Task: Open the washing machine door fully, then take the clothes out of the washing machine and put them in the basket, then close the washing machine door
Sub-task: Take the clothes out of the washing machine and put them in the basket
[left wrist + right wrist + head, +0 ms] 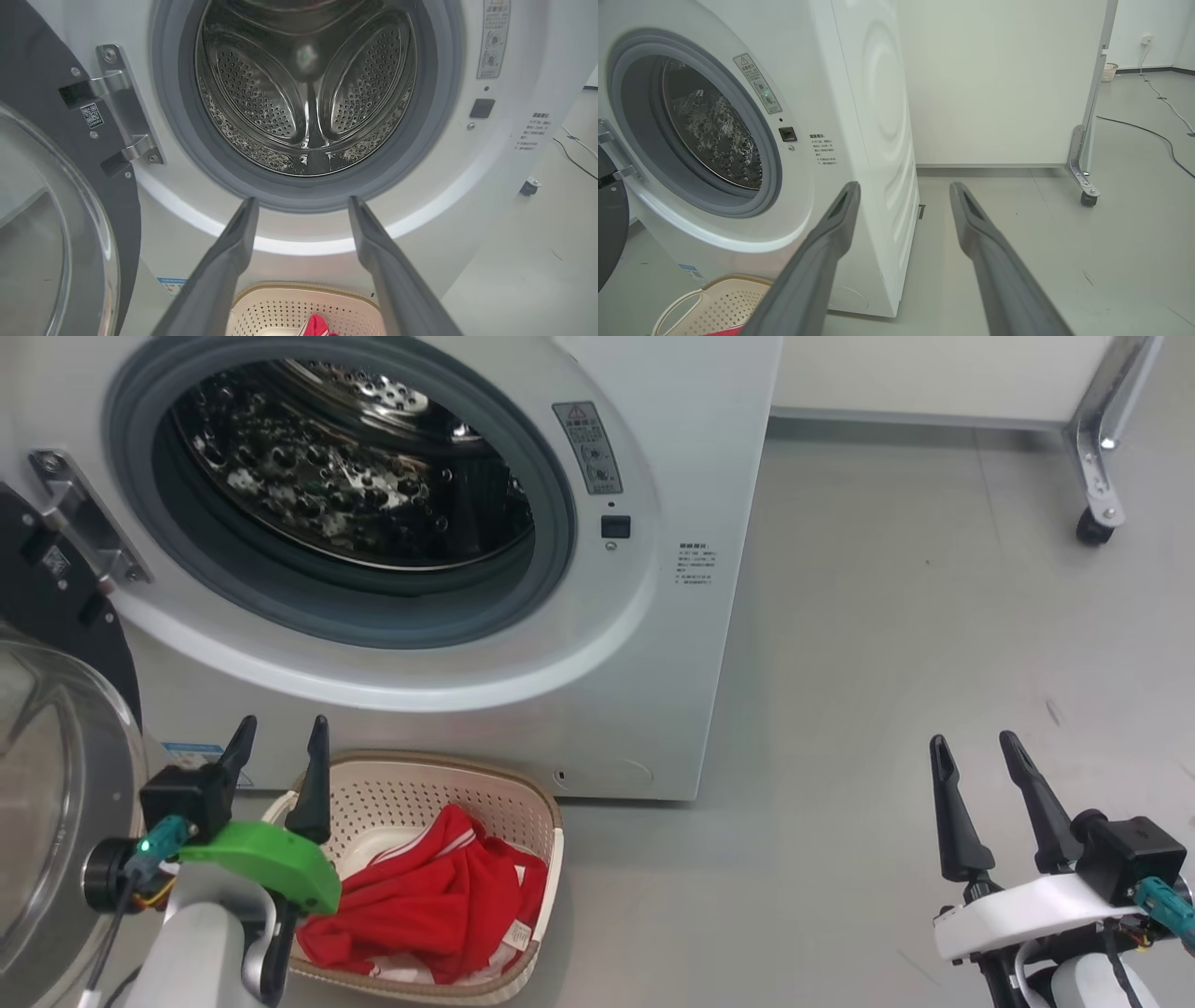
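Note:
The white washing machine (672,644) stands with its door (56,784) swung wide to the left, the glass bowl facing me. Its steel drum (306,88) looks bare inside. On the floor in front sits the cream basket (523,803), and the red clothes (439,896) with white stripes lie in it. My left gripper (280,733) hovers open above the basket's left end, with nothing between its fingers. My right gripper (976,751) is open over the bare floor well to the right of the machine, also holding nothing.
A white partition panel (999,79) on a castor foot (1092,527) stands behind and right of the machine. A cable (1153,135) runs across the grey floor far right. The door's metal hinge (126,107) juts at the opening's left.

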Available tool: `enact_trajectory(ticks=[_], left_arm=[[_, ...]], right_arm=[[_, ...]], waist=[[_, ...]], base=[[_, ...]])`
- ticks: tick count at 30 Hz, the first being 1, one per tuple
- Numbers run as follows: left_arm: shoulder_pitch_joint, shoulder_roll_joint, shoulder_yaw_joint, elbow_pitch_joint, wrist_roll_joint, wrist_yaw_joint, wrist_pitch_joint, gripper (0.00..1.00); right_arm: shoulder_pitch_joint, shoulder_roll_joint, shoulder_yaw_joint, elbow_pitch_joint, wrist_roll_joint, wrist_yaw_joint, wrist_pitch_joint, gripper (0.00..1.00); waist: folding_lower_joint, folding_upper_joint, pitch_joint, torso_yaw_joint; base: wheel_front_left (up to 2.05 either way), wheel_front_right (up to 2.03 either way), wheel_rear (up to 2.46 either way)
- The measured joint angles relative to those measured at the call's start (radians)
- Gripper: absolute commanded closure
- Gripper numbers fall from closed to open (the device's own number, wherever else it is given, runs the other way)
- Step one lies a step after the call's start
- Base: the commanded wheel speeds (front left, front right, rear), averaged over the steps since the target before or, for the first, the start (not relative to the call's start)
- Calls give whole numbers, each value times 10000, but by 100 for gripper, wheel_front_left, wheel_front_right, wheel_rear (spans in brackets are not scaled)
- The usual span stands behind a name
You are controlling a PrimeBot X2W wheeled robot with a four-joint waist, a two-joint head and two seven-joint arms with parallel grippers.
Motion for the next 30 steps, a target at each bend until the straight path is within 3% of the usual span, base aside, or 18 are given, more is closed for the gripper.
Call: enact_trajectory(ticks=[10, 30], left_arm=[[1514, -144, 276, -1331, -150, 25, 0, 0], [2889, -150, 10, -2949, 290, 23, -2, 0]], right_arm=[[482, 63, 71, -128, 15, -90, -4, 0], [697, 209, 226, -454, 15, -188, -4, 0]], waist=[[0, 0, -817, 102], [0, 0, -1018, -305]], base=[[0, 0, 0], [0, 0, 0]])
